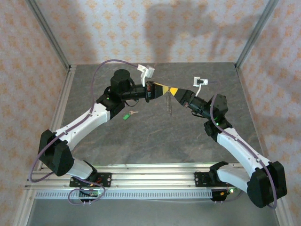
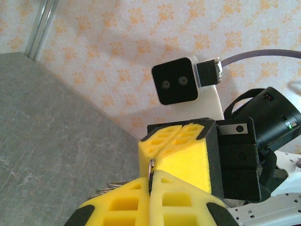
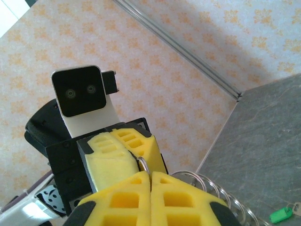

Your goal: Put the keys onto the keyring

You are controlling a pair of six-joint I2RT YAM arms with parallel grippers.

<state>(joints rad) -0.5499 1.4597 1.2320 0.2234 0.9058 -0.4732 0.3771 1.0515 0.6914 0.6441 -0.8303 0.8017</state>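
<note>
The left pincer point(image 1: 160, 88) and right pincer point(image 1: 175, 92) clamp the coiled, bumpy keyring point(image 1: 169, 106); the green plastic-headed key point(image 1: 127, 115) lies on the mottled counter point(image 1: 155, 136).

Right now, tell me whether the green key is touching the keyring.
Apart. In the top view the key lies on the table, well left of the hanging keyring.

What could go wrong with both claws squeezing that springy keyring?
The thin keyring is pinched just at its top between the left gripper and right gripper, so it might slip and drop. The green key lies on the table; fetching it means one gripper letting go.
</note>
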